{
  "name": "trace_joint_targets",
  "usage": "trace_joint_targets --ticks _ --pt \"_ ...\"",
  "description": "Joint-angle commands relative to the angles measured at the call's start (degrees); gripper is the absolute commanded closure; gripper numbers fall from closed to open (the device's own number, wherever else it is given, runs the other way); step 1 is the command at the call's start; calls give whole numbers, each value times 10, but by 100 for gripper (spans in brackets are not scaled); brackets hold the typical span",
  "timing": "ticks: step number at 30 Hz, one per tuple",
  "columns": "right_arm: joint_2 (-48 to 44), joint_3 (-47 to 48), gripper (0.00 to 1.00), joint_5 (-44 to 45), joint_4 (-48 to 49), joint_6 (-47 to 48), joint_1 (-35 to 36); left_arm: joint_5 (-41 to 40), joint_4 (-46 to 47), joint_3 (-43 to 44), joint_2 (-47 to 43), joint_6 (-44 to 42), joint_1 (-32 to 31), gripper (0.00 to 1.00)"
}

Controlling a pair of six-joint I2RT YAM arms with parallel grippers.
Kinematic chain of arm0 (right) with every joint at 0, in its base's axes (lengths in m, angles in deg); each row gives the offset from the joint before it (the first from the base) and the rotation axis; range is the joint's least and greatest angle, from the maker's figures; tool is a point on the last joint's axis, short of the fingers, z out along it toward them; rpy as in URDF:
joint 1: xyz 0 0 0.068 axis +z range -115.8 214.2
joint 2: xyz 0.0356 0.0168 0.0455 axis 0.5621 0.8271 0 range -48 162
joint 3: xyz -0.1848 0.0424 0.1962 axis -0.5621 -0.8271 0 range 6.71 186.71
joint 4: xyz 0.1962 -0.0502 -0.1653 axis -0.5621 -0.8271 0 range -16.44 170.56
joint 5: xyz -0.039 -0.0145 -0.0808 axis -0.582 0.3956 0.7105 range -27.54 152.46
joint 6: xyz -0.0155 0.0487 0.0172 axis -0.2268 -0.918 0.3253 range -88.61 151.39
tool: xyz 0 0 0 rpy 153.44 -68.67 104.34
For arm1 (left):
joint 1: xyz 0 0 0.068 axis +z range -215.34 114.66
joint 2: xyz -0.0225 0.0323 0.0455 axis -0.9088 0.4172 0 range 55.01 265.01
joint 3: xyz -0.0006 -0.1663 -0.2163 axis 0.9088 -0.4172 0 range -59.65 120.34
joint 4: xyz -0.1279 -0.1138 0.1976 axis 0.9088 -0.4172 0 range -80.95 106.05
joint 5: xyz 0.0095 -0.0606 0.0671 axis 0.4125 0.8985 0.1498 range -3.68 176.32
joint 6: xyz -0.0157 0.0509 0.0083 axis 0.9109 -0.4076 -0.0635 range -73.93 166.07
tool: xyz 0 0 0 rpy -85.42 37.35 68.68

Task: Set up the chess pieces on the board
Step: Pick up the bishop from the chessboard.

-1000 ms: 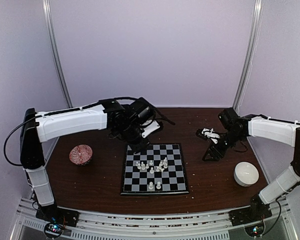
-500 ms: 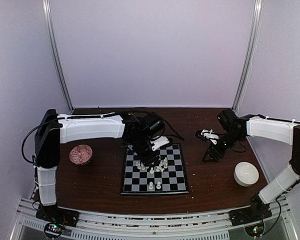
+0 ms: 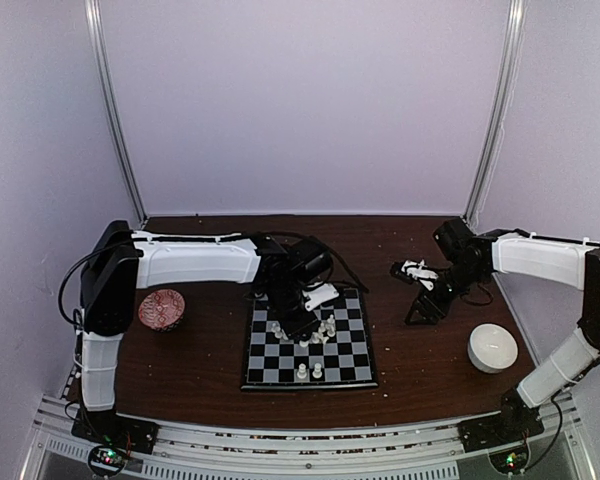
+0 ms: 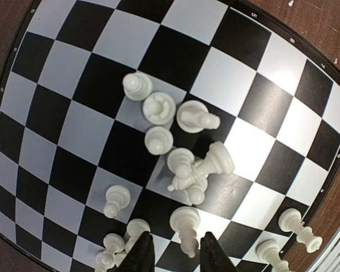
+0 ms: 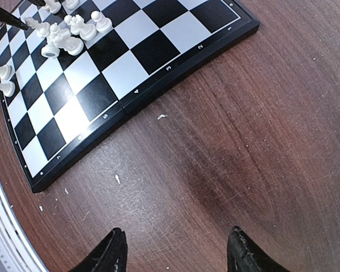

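the black-and-white board (image 3: 352, 368) lies flat mid-desk (image 3: 200, 360). cream chess pieces (image 4: 184, 170) crowd near its centre, one toppled, and two more pieces (image 3: 309, 371) stand at its near edge. the left hand (image 4: 177, 258) hovers low over the cluster, fingers narrowly parted around one piece (image 4: 185, 229) with a gap beside it. the right hand (image 5: 175, 252) gapes wide and empty over bare desk beside the board.

chess pieces (image 4: 158, 139) clustered on board (image 4: 89, 86)
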Motion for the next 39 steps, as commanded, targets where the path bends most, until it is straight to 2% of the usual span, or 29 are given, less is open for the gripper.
trace_joint_targets --ticks 1,5,13,18,21,32,39 --pt "5 16 39 8 -5 5 5 12 8 3 4 -5 -3 74" --pt "4 16 39 9 -5 5 5 17 8 2 8 -10 -6 78" --pt "3 16 39 10 -6 5 5 15 8 -1 13 -11 -6 81" --pt "3 17 39 9 -7 5 5 15 8 0 16 -11 -6 80" --pt "3 17 40 9 -8 5 5 12 5 1 16 -12 -7 75" --pt "3 17 40 10 -10 6 5 10 -1 4 15 -13 -8 92" --pt "3 17 40 11 -9 6 5 2 -10 3 -48 -4 -10 97"
